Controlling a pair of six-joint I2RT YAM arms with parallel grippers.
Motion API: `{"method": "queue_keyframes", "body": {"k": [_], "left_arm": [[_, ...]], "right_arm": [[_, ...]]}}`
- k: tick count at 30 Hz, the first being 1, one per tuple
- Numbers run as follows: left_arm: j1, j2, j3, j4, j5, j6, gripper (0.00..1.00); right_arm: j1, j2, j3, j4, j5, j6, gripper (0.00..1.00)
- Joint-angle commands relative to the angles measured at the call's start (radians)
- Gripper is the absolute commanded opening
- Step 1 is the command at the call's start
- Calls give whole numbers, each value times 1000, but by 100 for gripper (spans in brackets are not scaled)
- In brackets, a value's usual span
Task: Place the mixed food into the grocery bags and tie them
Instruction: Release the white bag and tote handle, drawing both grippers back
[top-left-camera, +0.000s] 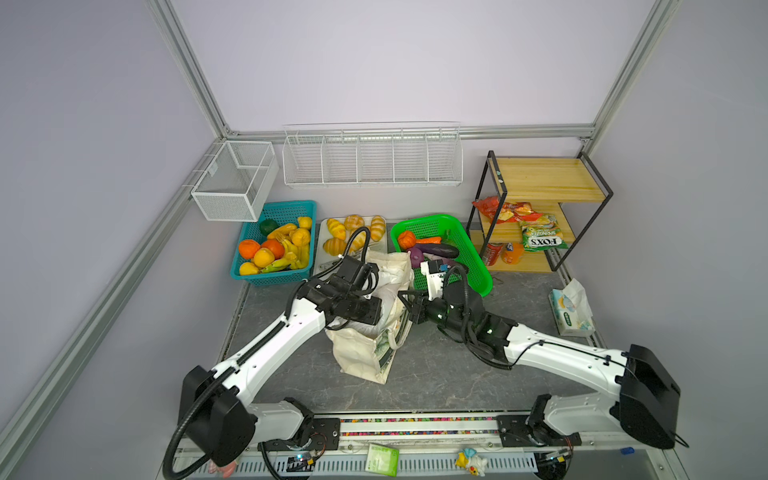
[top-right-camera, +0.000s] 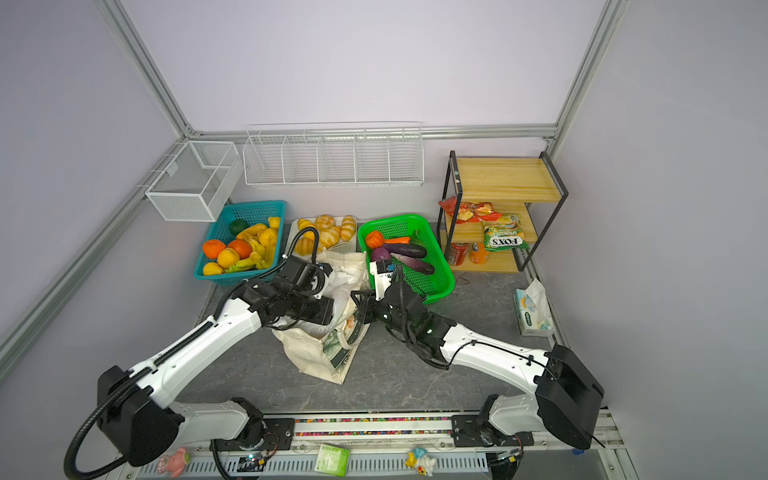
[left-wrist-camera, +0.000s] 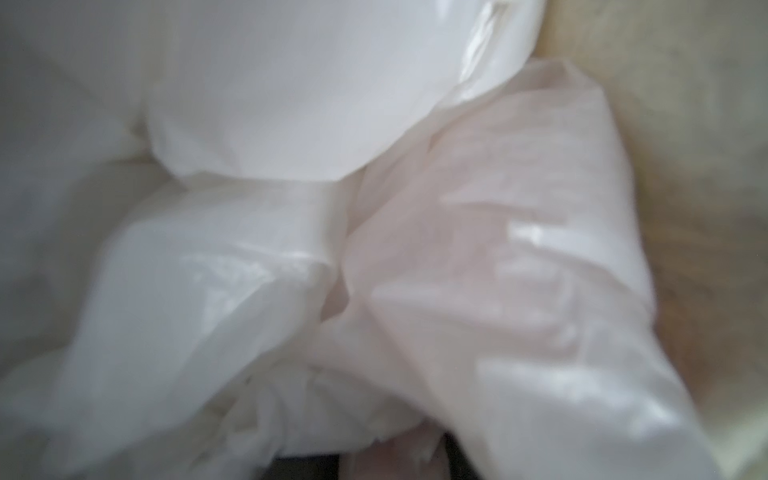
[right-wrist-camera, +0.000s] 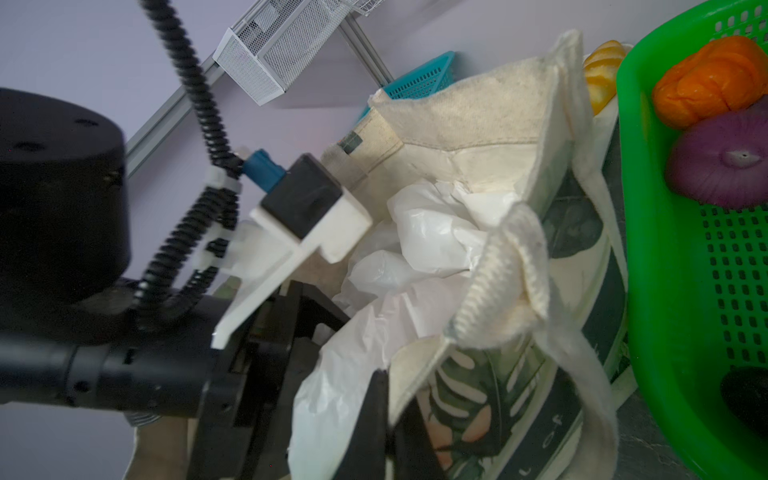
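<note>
Plastic bag (left-wrist-camera: 457, 249): pressed right up to my left wrist lens. It is crumpled white film, bunched about my left fingertips inside the tote.
Left pincer (right-wrist-camera: 309, 318): sunk in the tote's mouth among the film. The jaws stand part open; I cannot tell whether they have caught any film.
Right pincer (right-wrist-camera: 392, 399): closed tight, nipping the tote's rim on the side facing it; I judge it is holding the mouth open.
Tote (top-left-camera: 361, 357): between my two pincers. Its long axis runs away from my bases toward the baskets, and its mouth faces up.
Food: the onion (right-wrist-camera: 719, 166) and carrot (top-left-camera: 428, 240) lie in the green basket (top-left-camera: 482, 282), just beside and behind my right wrist, and across the tote from the left pincer.
Carrot axis: it lies crosswise in the basket; I cannot tell which end is the tip.
Nearer arm: the right — but it is busy with the rim, so I judge the left must open the bag first.
</note>
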Motion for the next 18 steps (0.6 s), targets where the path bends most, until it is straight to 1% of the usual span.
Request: {"method": "queue_keyframes", "body": {"k": [1, 4, 9, 12, 18], "left_arm": [[-4, 74, -81, 60, 44, -4, 40], [-3, 46, -89, 91, 37, -12, 41], [-4, -98, -61, 85, -27, -4, 56], [-2, -191, -50, 106, -59, 13, 62], [5, -366, -33, 177, -139, 45, 70]], "right_arm": [[-9, -25, -13, 52, 5, -12, 7], [-10, -40, -24, 39, 17, -20, 7], [-10, -69, -44, 30, 54, -40, 7], [-9, -80, -46, 26, 64, -54, 7], [-9, -105, -14, -42, 82, -115, 14]]}}
